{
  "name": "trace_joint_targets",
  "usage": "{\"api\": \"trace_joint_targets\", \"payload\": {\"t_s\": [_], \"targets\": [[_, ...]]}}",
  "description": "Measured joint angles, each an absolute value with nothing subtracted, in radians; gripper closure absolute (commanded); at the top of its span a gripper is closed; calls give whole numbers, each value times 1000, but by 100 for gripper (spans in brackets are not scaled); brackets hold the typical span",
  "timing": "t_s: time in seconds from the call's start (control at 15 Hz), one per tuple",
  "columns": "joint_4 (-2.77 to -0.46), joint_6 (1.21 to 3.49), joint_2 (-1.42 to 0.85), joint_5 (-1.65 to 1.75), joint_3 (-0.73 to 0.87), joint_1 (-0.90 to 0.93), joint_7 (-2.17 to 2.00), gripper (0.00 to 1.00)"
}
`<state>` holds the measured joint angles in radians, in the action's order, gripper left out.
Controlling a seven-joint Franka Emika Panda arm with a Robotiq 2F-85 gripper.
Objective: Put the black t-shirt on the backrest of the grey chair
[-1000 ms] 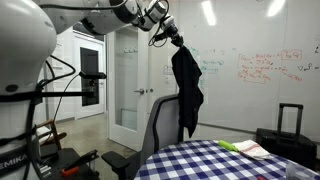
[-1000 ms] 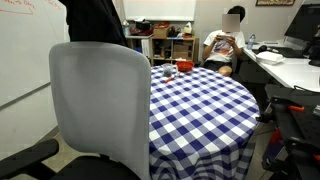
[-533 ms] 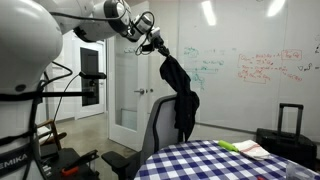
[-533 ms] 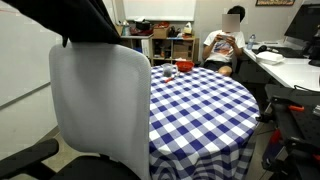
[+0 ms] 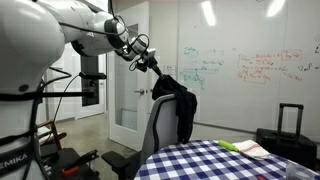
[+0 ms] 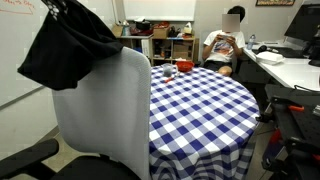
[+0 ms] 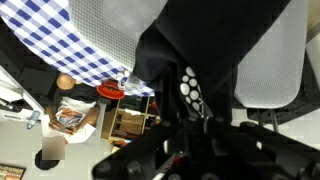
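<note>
Firmly, gripper (image 5: 155, 70) clamps black t-shirt (image 5: 183, 105) draped over top edge of grey chair (image 5: 160, 130).

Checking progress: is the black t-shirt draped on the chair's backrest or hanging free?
Draped: black t-shirt lies across the grey chair backrest's top.

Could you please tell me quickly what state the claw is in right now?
Claw: closed, holding the black t-shirt at the grey chair backrest.

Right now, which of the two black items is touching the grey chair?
The black t-shirt: limp fabric draped over the backrest of the grey chair, held by the end effector. The rigid black suitcase stands apart near the wall.
</note>
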<state>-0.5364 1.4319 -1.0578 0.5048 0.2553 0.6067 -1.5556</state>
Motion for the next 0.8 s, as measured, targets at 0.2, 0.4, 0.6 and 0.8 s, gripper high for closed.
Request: {"api": "trace_joint_targets", "payload": {"t_s": [0.2, 0.4, 0.6, 0.8], "targets": [[-536, 1399, -1092, 505, 250, 622, -1459, 70], [-536, 1365, -1124, 505, 250, 647, -1376, 56], [-534, 1348, -1146, 505, 251, 665, -1323, 31], [-528, 1341, -1153, 505, 251, 668, -1304, 9]]}}
